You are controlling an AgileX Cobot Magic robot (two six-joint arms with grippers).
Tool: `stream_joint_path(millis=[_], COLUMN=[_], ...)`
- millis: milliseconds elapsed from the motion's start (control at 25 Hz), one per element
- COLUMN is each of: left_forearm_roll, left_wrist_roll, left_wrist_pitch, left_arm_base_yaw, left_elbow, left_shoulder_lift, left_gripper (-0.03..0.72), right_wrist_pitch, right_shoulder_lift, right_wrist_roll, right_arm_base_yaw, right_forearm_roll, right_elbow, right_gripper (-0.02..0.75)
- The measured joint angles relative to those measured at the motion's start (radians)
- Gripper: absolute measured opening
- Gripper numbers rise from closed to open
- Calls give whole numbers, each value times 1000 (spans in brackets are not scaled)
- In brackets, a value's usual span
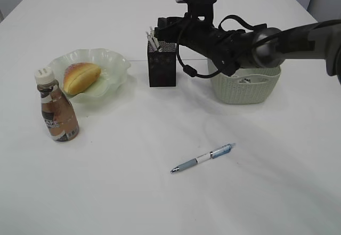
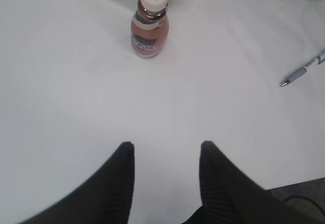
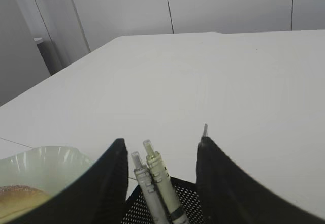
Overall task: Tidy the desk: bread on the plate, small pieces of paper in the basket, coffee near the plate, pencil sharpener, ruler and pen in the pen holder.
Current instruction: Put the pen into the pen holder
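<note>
The bread (image 1: 81,77) lies in the pale green plate (image 1: 114,64), and the coffee (image 1: 57,107) stands just in front of it. My right gripper (image 3: 161,141) is open over the black pen holder (image 1: 162,67). Two pale pens (image 3: 155,178) stand in the holder between its jaws, touching neither. A thin clear tip (image 3: 205,129), perhaps the ruler, pokes up behind the right finger. A blue-and-white pen (image 1: 203,157) lies on the table. My left gripper (image 2: 166,145) is open over bare table, short of the coffee (image 2: 150,23). The pencil sharpener is out of view, and the paper pieces show in part inside the basket.
The sage-green basket (image 1: 246,88) sits right of the pen holder, partly under my right arm (image 1: 256,46). The table's far edge (image 3: 167,35) lies beyond the holder. The loose pen's tip (image 2: 303,70) shows at the right of the left wrist view.
</note>
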Motion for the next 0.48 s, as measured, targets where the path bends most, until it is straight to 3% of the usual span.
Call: stream_joint_path(millis=[480], left_forearm_roll=[0], left_wrist_roll=[0], left_wrist_pitch=[0], left_arm_base_yaw=[0], left_elbow=[0], left_shoulder_lift=[0], left_gripper=[307], right_wrist_pitch=[382], right_shoulder_lift=[-103], right_wrist_roll=[34], right_arm_base_yaw=[0], right_forearm_roll=[-12], right_elbow=[-53], right_gripper=[361])
